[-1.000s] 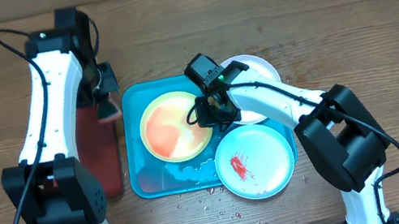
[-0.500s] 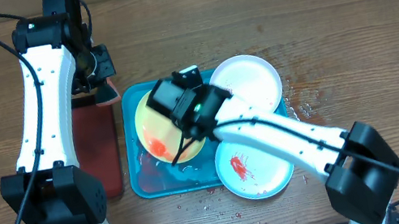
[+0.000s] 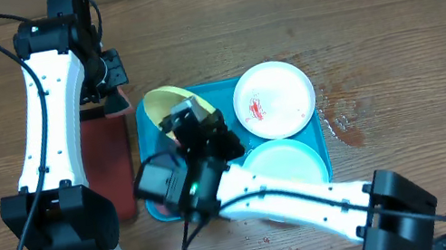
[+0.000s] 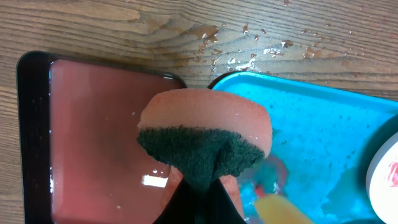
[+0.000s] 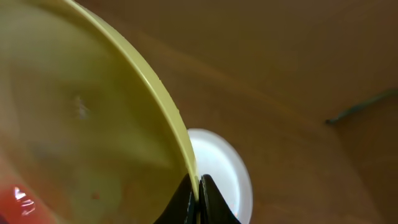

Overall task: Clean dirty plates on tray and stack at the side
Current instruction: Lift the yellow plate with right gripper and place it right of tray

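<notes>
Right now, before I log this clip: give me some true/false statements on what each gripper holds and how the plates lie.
1. The right gripper pinches the yellow-green plate by its rim. True.
2. The yellow-green plate lies flat in the tray. False: it is tipped up steeply on edge.
3. The left gripper holds a sponge. True.
4. The white plate is spotless. False: a red smear marks its centre.
5. The sponge presses on the white plate. False: it is held apart from it, by the dark red tray.
</notes>
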### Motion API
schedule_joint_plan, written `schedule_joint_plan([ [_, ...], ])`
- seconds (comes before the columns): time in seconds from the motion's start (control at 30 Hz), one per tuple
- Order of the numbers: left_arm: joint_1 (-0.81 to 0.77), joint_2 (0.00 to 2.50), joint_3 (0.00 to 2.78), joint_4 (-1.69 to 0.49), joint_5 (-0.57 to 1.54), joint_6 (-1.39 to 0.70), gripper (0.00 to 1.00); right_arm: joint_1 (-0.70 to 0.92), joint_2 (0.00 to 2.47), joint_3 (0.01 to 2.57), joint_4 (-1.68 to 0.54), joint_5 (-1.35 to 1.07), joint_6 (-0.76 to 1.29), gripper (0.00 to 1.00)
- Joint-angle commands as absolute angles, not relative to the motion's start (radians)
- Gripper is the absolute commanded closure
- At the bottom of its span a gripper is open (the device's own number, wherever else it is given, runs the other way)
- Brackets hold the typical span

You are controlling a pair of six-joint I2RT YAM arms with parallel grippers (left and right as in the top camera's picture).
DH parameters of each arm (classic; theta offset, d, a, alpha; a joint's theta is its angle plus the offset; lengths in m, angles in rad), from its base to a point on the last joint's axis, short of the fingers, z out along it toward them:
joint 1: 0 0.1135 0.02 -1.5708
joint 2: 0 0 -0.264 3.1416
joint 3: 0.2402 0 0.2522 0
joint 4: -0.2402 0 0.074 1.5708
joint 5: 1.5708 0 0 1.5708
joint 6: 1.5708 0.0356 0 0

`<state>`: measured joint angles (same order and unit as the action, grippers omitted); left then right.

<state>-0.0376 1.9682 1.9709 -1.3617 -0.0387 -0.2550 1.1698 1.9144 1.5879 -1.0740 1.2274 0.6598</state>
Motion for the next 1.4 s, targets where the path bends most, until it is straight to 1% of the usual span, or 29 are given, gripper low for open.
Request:
schedule_joint_plan([
  [0.0,-0.037,1.963,1.985,-1.361,-0.052,-0.239,0.96,1.203,1.890,1.613,-1.072,1.517,0.686,0.96],
  [0.1,-0.037,1.963,1.983,-1.362,-0.052,-0.239,0.96,1.218,1.890,1.613,-1.072,1.573,0.685,0.96],
  [0.33,-0.037,1.963,1.983,-1.365,-0.051,-0.240,0.96,1.218,1.890,1.612,-1.072,1.565,0.686,0.96],
  [0.4,-0.037,1.963,1.983,-1.365,-0.051,-0.240,0.96,1.218,1.890,1.612,-1.072,1.527,0.686,0.96],
  [0.47,-0.037,1.963,1.983,-1.366,-0.051,-0.240,0.96,1.215,1.890,1.612,-1.073,1.403,0.686,0.96],
  [0.6,-0.037,1.963,1.983,-1.375,-0.051,-0.240,0.96,1.185,1.890,1.612,-1.076,1.081,0.686,0.96],
  [0.63,-0.037,1.963,1.983,-1.380,-0.051,-0.240,0.96,1.169,1.888,1.612,-1.077,0.995,0.686,0.96],
  [0.67,-0.037,1.963,1.983,-1.386,-0.051,-0.239,0.96,1.137,1.879,1.612,-1.080,0.857,0.685,0.96],
  [0.77,-0.037,1.963,1.983,-1.388,-0.051,-0.240,0.96,1.062,1.841,1.612,-1.091,0.661,0.677,0.96],
  [0.87,-0.038,1.963,1.983,-1.388,-0.051,-0.240,0.96,0.962,1.782,1.612,-1.090,0.484,0.612,0.96],
  [0.9,-0.039,1.963,1.983,-1.388,-0.048,-0.240,0.96,0.869,1.727,1.612,-1.087,0.337,0.547,0.96],
  [0.97,-0.039,1.963,1.983,-1.389,-0.034,-0.239,0.96,0.774,1.677,1.612,-1.088,0.208,0.500,0.96],
  [1.03,-0.039,1.963,1.982,-1.389,-0.010,-0.239,0.96,0.644,1.624,1.612,-1.097,0.060,0.458,0.96],
  [1.13,-0.040,1.963,1.977,-1.388,0.001,-0.240,0.96,0.448,1.576,1.612,-1.135,-0.102,0.405,0.96],
  [1.23,-0.040,1.963,1.963,-1.387,0.001,-0.240,0.96,0.241,1.567,1.609,-1.208,-0.152,0.387,0.96],
  [1.37,-0.040,1.963,1.943,-1.382,0.001,-0.240,0.96,0.019,1.567,1.555,-1.245,-0.151,0.384,0.96],
])
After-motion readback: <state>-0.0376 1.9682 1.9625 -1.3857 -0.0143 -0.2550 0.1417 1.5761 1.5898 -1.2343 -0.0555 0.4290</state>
